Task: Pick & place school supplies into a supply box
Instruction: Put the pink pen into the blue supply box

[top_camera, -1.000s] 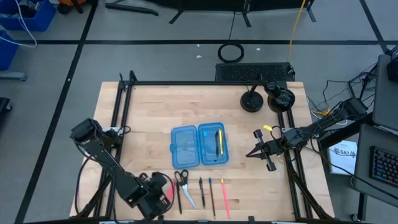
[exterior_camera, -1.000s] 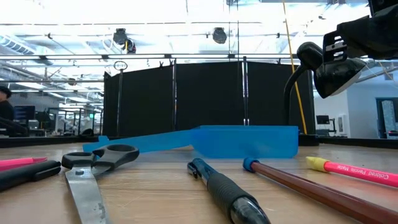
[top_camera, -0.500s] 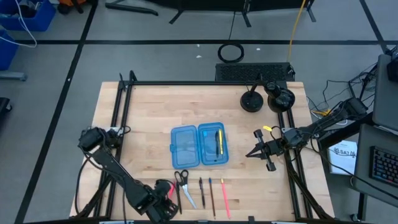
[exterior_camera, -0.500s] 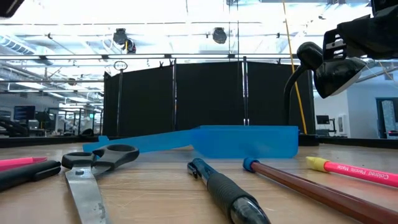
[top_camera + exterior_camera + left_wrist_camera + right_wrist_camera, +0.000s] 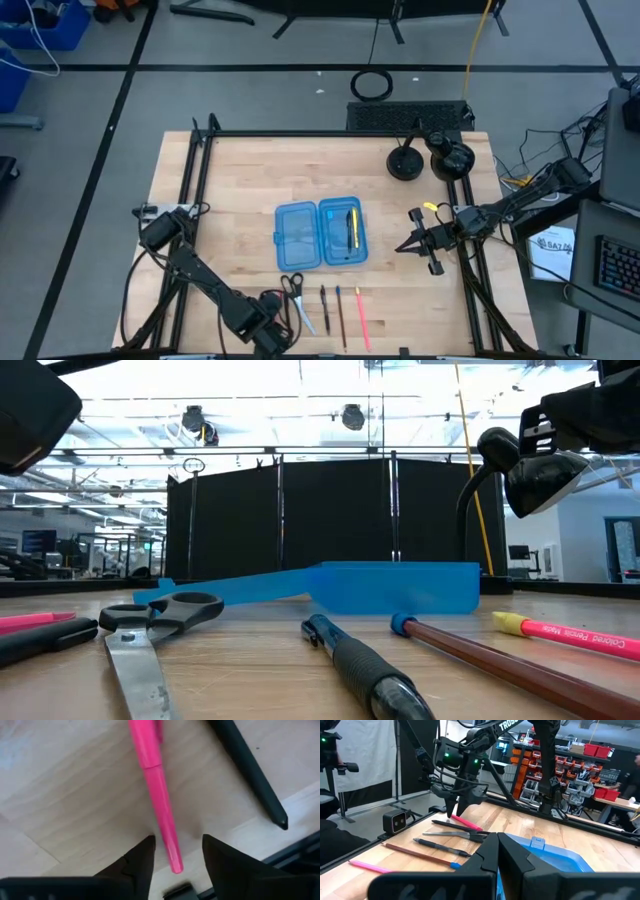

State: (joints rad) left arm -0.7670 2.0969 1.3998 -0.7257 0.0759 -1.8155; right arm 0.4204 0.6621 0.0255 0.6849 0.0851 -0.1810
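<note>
- Supply box [image 5: 320, 234], translucent blue, lies open at centre of the high view, both halves flat on the wooden table [image 5: 240, 180]. Right half holds a yellow pencil [image 5: 351, 229] with a dark pen alongside.
- Low view: box [image 5: 400, 588] shows as a blue band across mid-frame.
- Row of supplies below the box, lower centre of the high view: scissors [image 5: 296, 298], black-handled, silver blades; then dark pen [image 5: 325, 307], brown pencil [image 5: 340, 314], pink pencil [image 5: 362, 318] to the right. All apart from the box.
- Low view has the same row close up: scissors [image 5: 140, 635] at lower left, dark pen [image 5: 365, 667] at centre, brown pencil [image 5: 500, 660] with a blue end, pink pencil [image 5: 570, 635] with a yellow end at right.
- Pink-red pen [image 5: 155, 785] lies just left of the scissors, a black pen [image 5: 247, 767] beside it, near the table's bottom edge.
- My left gripper [image 5: 270, 325] is at bottom of the high view, left of the scissors, pointing down. In the left wrist view my fingers [image 5: 142, 860] are spread, released, one either side of the pink-red pen's tip, not closed on it.
- My right gripper [image 5: 418, 243] hangs at mid-right of the high view, right of the box, well apart from the supplies. Fingers shut, holding nothing.
- Two black round objects [image 5: 428, 158] stand at upper right of the table.
</note>
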